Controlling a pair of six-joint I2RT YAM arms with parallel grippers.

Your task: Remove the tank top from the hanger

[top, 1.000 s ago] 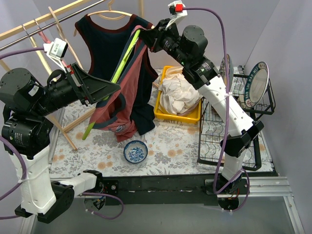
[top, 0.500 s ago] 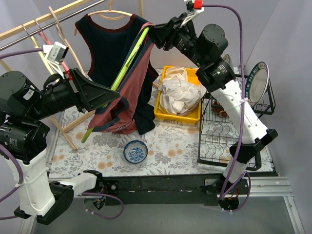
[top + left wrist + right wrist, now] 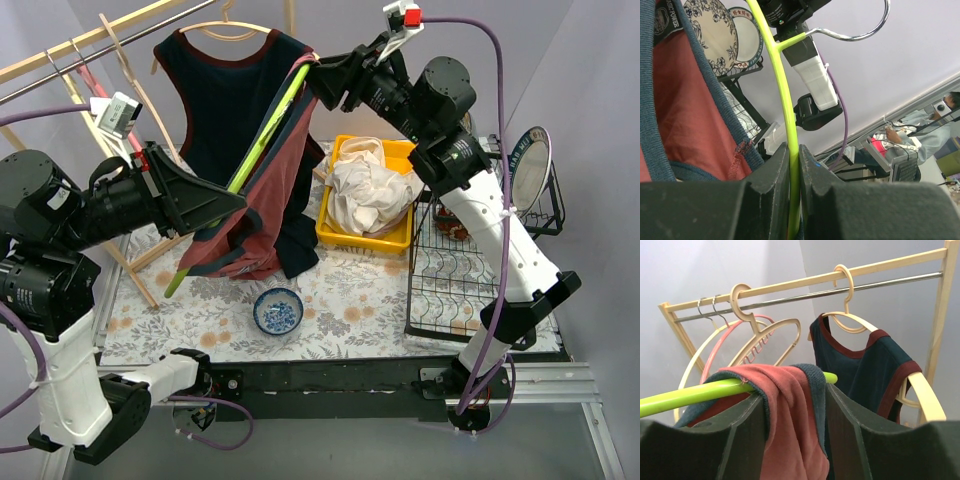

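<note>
A red tank top (image 3: pixel 268 190) with blue trim hangs on a lime-green hanger (image 3: pixel 262 130) held slanted above the table. My left gripper (image 3: pixel 235 192) is shut on the hanger's bar (image 3: pixel 782 85), which is pinched between the two fingers (image 3: pixel 794 165); red cloth (image 3: pixel 685 110) hangs beside it. My right gripper (image 3: pixel 312 75) is at the hanger's upper end. Its jaws stand apart (image 3: pixel 795 392) on either side of the tank top's strap (image 3: pixel 790 415), which is draped over the hanger's tip (image 3: pixel 685 397).
A navy top (image 3: pixel 225 90) hangs on a plastic hanger from the clothes rail (image 3: pixel 90 40) just behind. A yellow bin (image 3: pixel 400 245) holds cream cloth. A blue bowl (image 3: pixel 278 311) sits on the floral mat, and a black wire rack (image 3: pixel 455 260) with plates stands at the right.
My right gripper has risen to the right and its jaws have parted around the strap. The hanger's upper end has lifted with it. My left gripper kept its grip.
</note>
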